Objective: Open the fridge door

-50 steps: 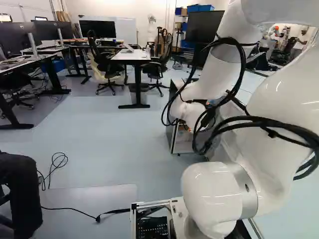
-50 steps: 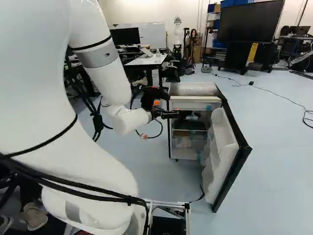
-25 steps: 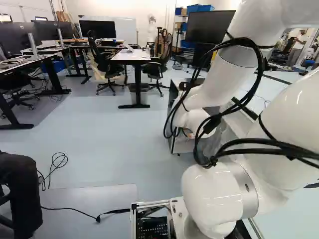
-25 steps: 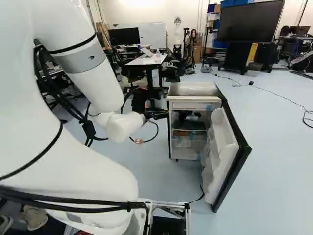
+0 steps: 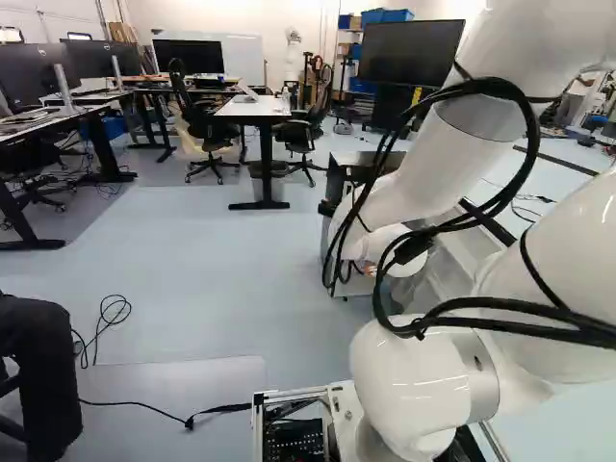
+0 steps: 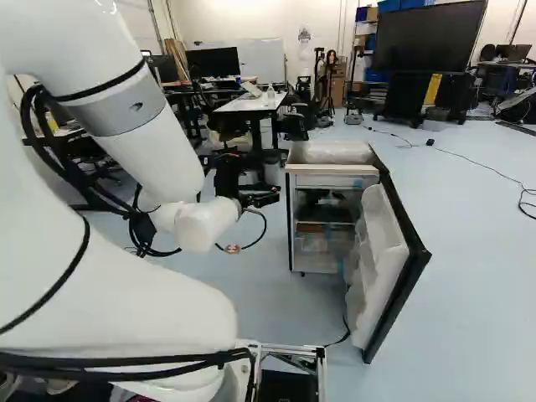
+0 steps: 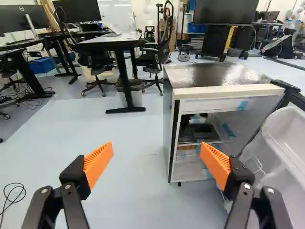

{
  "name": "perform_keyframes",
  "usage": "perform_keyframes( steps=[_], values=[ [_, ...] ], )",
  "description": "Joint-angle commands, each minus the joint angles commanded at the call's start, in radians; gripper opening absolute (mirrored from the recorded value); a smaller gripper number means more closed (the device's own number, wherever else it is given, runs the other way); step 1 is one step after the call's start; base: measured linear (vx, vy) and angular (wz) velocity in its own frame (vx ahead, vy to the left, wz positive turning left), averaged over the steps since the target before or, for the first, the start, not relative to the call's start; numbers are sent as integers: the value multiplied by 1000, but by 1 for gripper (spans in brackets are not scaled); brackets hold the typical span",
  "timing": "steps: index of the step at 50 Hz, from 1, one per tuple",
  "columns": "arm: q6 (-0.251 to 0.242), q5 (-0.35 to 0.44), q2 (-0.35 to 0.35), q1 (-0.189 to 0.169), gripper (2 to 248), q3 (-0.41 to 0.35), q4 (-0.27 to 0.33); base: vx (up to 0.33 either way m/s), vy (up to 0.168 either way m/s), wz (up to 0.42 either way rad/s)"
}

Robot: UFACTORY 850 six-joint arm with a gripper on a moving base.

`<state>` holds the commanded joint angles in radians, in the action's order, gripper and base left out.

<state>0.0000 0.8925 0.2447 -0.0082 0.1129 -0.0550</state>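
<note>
A: How does the arm [image 6: 109, 276] stand?
B: It rises from its joint, and the forearm [image 6: 151, 155] slopes down and forward to the wrist [image 6: 201, 222], just behind the claw [image 6: 251, 191]. Black cables [image 6: 50, 155] sag along it. The claw reaches ahead, apart from the fridge [image 7: 219, 74].

A: Fingers?
B: Spread wide, orange pads [image 7: 98, 164] well apart, nothing pinched.

A: And around it?
B: Pale floor [image 7: 119, 133] runs beneath and ahead of the claw. The fridge stands on it, ahead and to the claw's right. A white-topped desk [image 7: 112, 43] stands farther ahead, to the left of the fridge, with a dark chair [image 7: 157, 59] beside it and a bin [image 7: 131, 93] beneath.

A: Where's the fridge door [image 6: 378, 264]?
B: Right of the claw, swung wide open. Its hinge side is at the cabinet's right; the moulded inner shelves show.

A: Edges?
B: The cabinet's left front edge lies ahead, between the lines of the two fingers. The door's free edge comes back toward the base. Floor shows between the claw and the cabinet; left of the claw, a loose cable [image 7: 14, 193] lies coiled there.
</note>
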Motion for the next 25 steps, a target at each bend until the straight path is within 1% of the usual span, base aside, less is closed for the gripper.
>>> perform_keyframes(
  steps=[13, 25],
  values=[
    [0, -13, 23, 5, 247, -17, 36, 0, 0, 0],
    [0, -19, 33, 8, 247, -25, 53, 0, 0, 0]
  ],
)
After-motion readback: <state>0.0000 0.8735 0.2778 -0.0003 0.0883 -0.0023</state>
